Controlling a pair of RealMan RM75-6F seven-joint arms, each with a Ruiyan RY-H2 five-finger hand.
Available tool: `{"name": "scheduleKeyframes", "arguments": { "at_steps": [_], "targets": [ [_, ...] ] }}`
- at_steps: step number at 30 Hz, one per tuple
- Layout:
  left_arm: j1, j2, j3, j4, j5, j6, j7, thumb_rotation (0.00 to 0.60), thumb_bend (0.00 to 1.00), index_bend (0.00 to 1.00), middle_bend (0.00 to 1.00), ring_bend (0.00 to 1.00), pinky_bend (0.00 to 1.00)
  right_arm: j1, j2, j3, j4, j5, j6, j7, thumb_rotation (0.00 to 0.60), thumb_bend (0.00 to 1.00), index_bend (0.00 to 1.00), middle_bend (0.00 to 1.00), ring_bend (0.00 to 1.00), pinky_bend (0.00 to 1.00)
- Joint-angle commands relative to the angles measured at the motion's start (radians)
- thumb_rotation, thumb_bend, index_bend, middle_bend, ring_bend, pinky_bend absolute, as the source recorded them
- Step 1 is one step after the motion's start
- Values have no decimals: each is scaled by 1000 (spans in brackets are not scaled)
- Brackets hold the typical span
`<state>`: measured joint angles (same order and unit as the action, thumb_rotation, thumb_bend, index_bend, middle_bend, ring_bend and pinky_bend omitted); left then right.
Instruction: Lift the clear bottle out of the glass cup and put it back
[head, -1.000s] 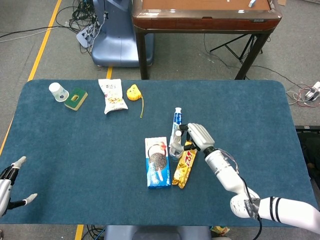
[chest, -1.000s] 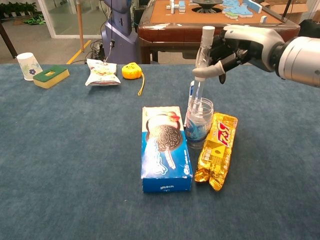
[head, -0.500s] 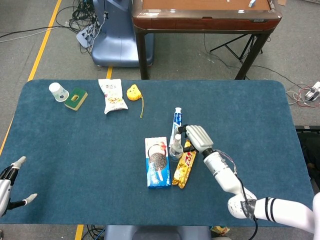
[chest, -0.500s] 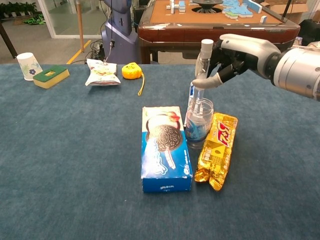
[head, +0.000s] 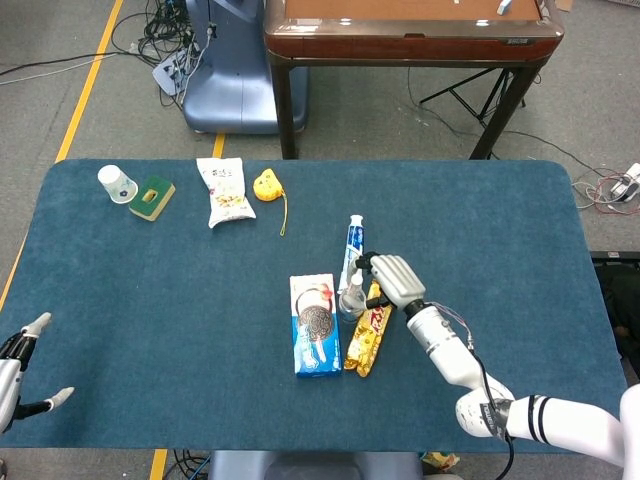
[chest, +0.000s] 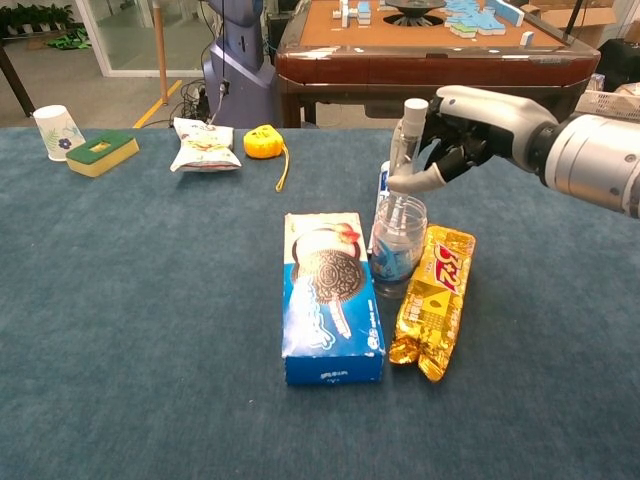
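The clear bottle (chest: 403, 170) with a white cap stands upright with its lower part inside the glass cup (chest: 398, 247) at the table's middle. My right hand (chest: 462, 130) grips the bottle's upper part just below the cap. From the head view the bottle (head: 353, 285) and cup (head: 350, 303) show between the cookie box and the snack bar, with the right hand (head: 393, 280) over them. My left hand (head: 22, 370) hovers at the table's near left edge, fingers apart and holding nothing.
A blue cookie box (chest: 330, 295) lies left of the cup, a yellow snack bar (chest: 432, 300) right of it, a toothpaste tube (head: 353, 245) behind. Far left: paper cup (head: 117, 183), sponge (head: 152, 198), snack bag (head: 224, 190), yellow tape measure (head: 266, 185).
My right hand has lowered with the bottle, which has sunk deeper into the glass cup. The left hand has not moved.
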<state>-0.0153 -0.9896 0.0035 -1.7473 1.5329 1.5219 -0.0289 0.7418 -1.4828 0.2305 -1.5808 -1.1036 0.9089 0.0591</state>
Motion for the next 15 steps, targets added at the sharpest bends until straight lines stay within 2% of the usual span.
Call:
{"name": "scheduleKeyframes", "arguments": {
  "at_steps": [1,11,15],
  "targets": [
    [0,0,0,0,0,0,0,600,93,0,155,190,437,-1,3,-2,1,-4,-5,2,600,288,801,417,284,333],
    [0,0,0,-1,-1,-1,2,600,93,0,155,190,437,-10,11,-5,5,-12,-14,14,600,206,741,390,259,313],
    [-1,-1,-1,-1,-2,-2,5,600,93,0,156,190,436,-13,18,-2,-3,-20,-14,24,600,141,713,385,253,313]
  ]
}}
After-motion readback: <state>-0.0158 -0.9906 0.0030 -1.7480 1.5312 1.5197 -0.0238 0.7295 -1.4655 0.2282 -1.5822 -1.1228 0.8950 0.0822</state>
